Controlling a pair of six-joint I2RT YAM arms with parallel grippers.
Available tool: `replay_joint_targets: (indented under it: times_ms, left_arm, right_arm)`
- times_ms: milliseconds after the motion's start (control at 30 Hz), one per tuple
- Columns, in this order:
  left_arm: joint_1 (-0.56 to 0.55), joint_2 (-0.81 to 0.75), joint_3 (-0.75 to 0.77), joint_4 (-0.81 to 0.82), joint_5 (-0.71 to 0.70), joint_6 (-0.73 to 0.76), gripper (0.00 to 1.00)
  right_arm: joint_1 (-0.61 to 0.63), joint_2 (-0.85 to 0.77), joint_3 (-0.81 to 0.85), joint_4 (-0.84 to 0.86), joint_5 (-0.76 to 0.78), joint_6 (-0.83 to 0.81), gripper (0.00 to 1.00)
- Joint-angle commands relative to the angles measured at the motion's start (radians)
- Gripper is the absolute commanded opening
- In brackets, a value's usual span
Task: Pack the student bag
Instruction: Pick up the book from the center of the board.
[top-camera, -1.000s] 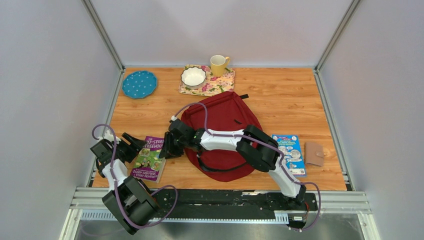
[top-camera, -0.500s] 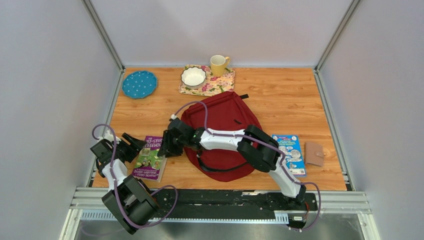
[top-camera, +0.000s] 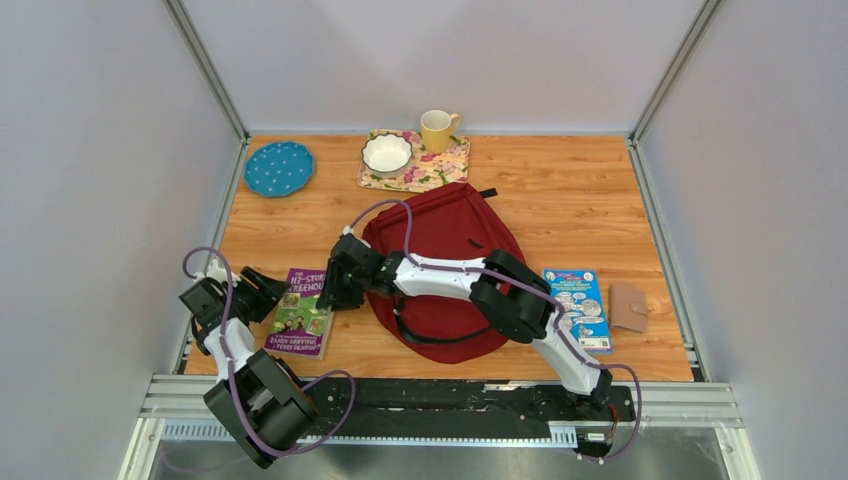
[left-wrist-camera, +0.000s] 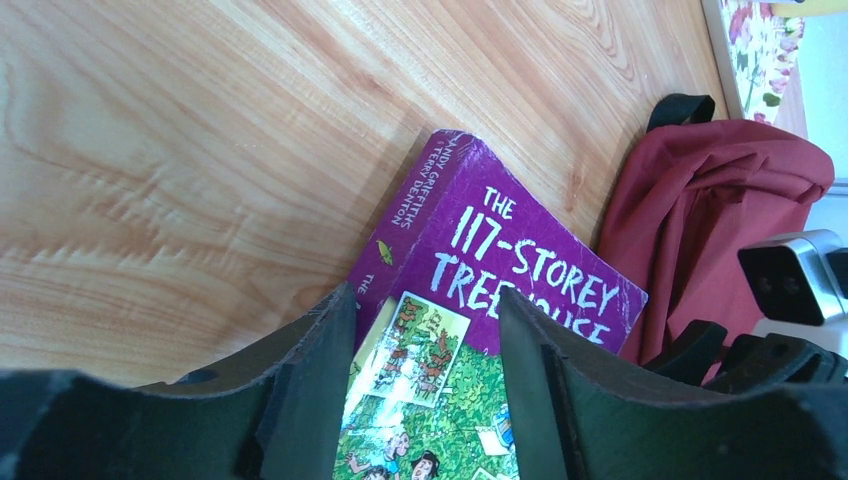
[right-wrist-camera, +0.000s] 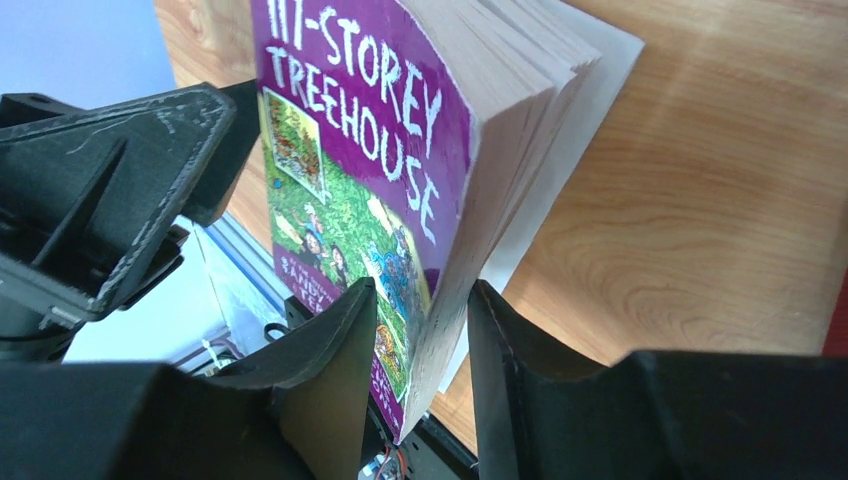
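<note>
I held the left gripper (left-wrist-camera: 425, 305) low over the light wooden table (top-camera: 560, 190). Its two black fingers (left-wrist-camera: 310, 390) stood apart with nothing clamped between them, so it was open. Directly under and ahead of its tips lay the thick purple paperback book with a green cartoon cover (left-wrist-camera: 520, 250), spine towards that gripper's left.

The right gripper (right-wrist-camera: 422, 295) faced it from the book's opposite side. Its fingers (right-wrist-camera: 330, 370) stood partly apart, one on each side of the page edge: one over the cover, the other just beside the pages. I could not tell whether they pinched the book or only straddled it. In its wrist view, a pale sheet stuck out under the block of pages on the side away from the cover.

The dark red fabric student bag (top-camera: 450, 215) lay flat right behind the right gripper, with that arm stretched across it. From the left gripper it sat just past the book's far edge.

Well beyond both grippers, at the table's far side, were a round blue dotted plate (top-camera: 279, 168) and a flowered mat (top-camera: 445, 165) carrying a white bowl (top-camera: 386, 153) and a yellow mug (top-camera: 436, 130). Beyond the bag, well behind the right gripper, a blue-covered book (top-camera: 578, 305) lay beside a tan wallet (top-camera: 629, 306).
</note>
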Motion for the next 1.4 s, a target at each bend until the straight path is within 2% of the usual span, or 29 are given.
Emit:
replay_joint_targets:
  times_ms: [0, 67, 167, 233, 300, 333, 467, 533, 633, 767, 933, 1067, 1167, 1200, 1300, 1367]
  left_arm:
    - [-0.016, 0.004, -0.003, -0.037, 0.113, -0.018, 0.59]
    - [-0.016, 0.006, -0.003, -0.036, 0.115, -0.020, 0.57]
    - [-0.016, 0.008, -0.003, -0.036, 0.115, -0.020, 0.57]
    - [-0.016, 0.008, -0.001, -0.036, 0.115, -0.020, 0.56]
    - [-0.016, 0.006, -0.001, -0.036, 0.115, -0.020, 0.57]
    - [-0.016, 0.000, 0.001, -0.036, 0.115, -0.020, 0.57]
    - [-0.016, -0.031, 0.008, -0.042, 0.102, -0.015, 0.72]
    - [-0.016, -0.077, 0.004, -0.034, 0.078, -0.023, 0.76]
    - [-0.016, -0.153, 0.019, -0.072, -0.031, -0.023, 0.77]
    - [-0.016, -0.230, 0.053, -0.100, -0.050, -0.069, 0.78]
    - [-0.016, -0.233, 0.099, -0.129, 0.067, -0.061, 0.79]
    - [-0.016, -0.233, 0.086, -0.048, 0.200, -0.127, 0.79]
    - [-0.016, -0.242, 0.103, 0.068, 0.304, -0.248, 0.79]
    - [-0.016, -0.244, 0.111, 0.107, 0.350, -0.340, 0.79]
    - [-0.016, -0.247, 0.195, 0.191, 0.345, -0.493, 0.80]
    - [-0.016, -0.241, 0.299, 0.170, 0.337, -0.511, 0.80]
  right_arm:
    - [0.002, 0.031, 0.079, 0.092, 0.033, 0.022, 0.40]
    - [0.000, 0.045, 0.090, 0.087, 0.025, 0.019, 0.38]
    - [-0.003, 0.037, 0.082, 0.085, 0.034, 0.013, 0.26]
    - [-0.003, 0.028, 0.073, 0.087, 0.040, -0.002, 0.11]
    - [-0.009, 0.006, 0.059, 0.095, 0.034, -0.007, 0.00]
    - [-0.012, -0.003, 0.051, 0.098, 0.036, -0.012, 0.00]
    - [-0.018, -0.064, 0.007, 0.115, 0.040, -0.060, 0.00]
    - [-0.021, -0.115, -0.030, 0.115, 0.049, -0.082, 0.00]
    - [-0.023, -0.194, -0.097, 0.110, 0.062, -0.120, 0.00]
    - [-0.035, -0.299, -0.214, 0.165, 0.056, -0.143, 0.00]
    - [-0.063, -0.382, -0.303, 0.248, 0.005, -0.150, 0.00]
    - [-0.075, -0.447, -0.363, 0.314, -0.029, -0.159, 0.00]
    - [-0.089, -0.484, -0.392, 0.354, -0.055, -0.156, 0.00]
    - [-0.099, -0.510, -0.410, 0.367, -0.079, -0.150, 0.00]
    - [-0.116, -0.570, -0.442, 0.394, -0.115, -0.143, 0.00]
    - [-0.122, -0.602, -0.450, 0.398, -0.127, -0.147, 0.00]
